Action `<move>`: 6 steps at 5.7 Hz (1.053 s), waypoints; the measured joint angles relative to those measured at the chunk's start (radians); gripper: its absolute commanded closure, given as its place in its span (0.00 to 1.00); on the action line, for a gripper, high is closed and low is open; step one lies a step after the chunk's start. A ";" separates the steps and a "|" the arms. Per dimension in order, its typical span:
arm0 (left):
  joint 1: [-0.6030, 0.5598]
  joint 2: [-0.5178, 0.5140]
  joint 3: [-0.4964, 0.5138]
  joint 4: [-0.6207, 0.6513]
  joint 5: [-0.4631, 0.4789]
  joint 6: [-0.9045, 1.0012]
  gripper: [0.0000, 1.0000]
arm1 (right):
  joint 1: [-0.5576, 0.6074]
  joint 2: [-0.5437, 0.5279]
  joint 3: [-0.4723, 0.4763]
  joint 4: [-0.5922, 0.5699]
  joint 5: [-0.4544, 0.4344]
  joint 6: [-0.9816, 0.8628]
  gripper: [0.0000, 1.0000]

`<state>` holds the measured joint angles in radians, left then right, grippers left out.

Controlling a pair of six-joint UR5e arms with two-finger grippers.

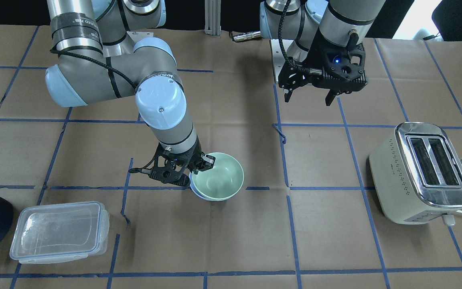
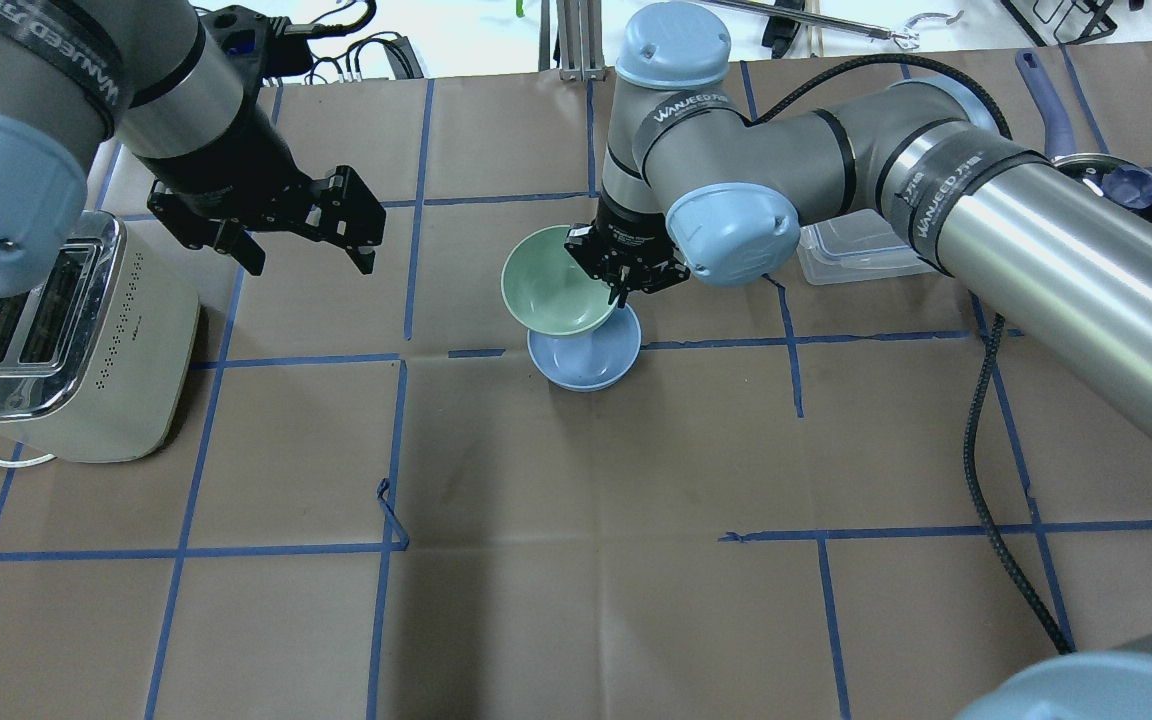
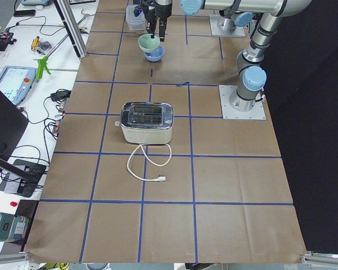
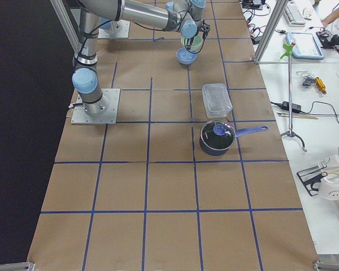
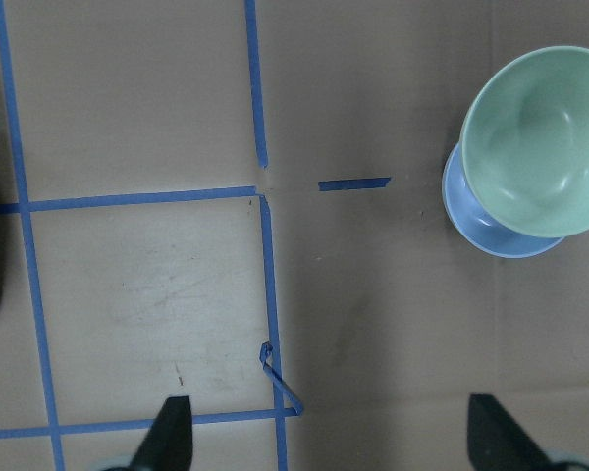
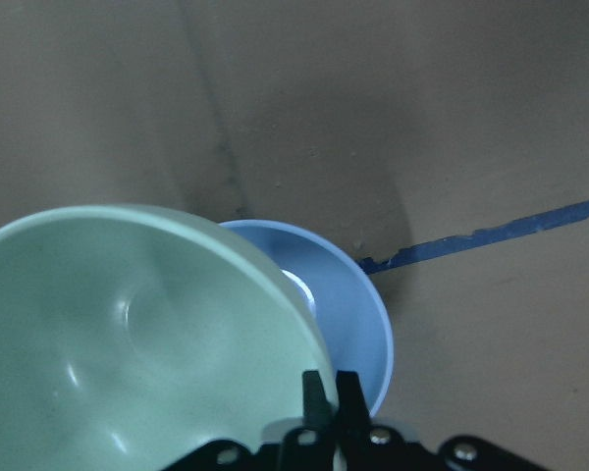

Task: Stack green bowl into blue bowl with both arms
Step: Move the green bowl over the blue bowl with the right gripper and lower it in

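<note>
My right gripper [image 2: 619, 285] is shut on the near rim of the green bowl [image 2: 548, 292] and holds it tilted, just above the blue bowl [image 2: 586, 365]. The blue bowl stands on the table, partly covered by the green one. In the right wrist view the fingers [image 6: 319, 392] pinch the green bowl's [image 6: 128, 334] rim, with the blue bowl [image 6: 348, 314] below. From the front, the green bowl [image 1: 219, 174] hides nearly all of the blue bowl [image 1: 199, 194]. My left gripper [image 2: 311, 250] is open and empty, hovering well away beside the toaster.
A cream toaster [image 2: 66, 340] stands on my left side. A clear lidded container [image 2: 856, 250] and a dark navy pot [image 2: 1121, 185] sit on my right side. Brown paper with blue tape lines covers the table [image 2: 576, 560].
</note>
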<state>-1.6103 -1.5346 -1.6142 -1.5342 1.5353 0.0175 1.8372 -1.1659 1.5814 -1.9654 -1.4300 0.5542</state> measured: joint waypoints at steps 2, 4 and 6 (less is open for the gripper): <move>0.001 0.001 0.000 -0.001 0.000 0.001 0.02 | -0.033 -0.009 0.072 -0.021 0.009 -0.020 0.93; 0.003 0.001 -0.001 -0.001 0.001 0.000 0.02 | -0.027 -0.013 0.090 -0.072 0.026 -0.016 0.93; 0.001 0.001 -0.002 -0.001 0.002 0.000 0.02 | -0.020 -0.005 0.100 -0.100 0.043 -0.013 0.01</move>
<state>-1.6091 -1.5331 -1.6158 -1.5350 1.5370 0.0177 1.8169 -1.1708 1.6813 -2.0652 -1.3867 0.5411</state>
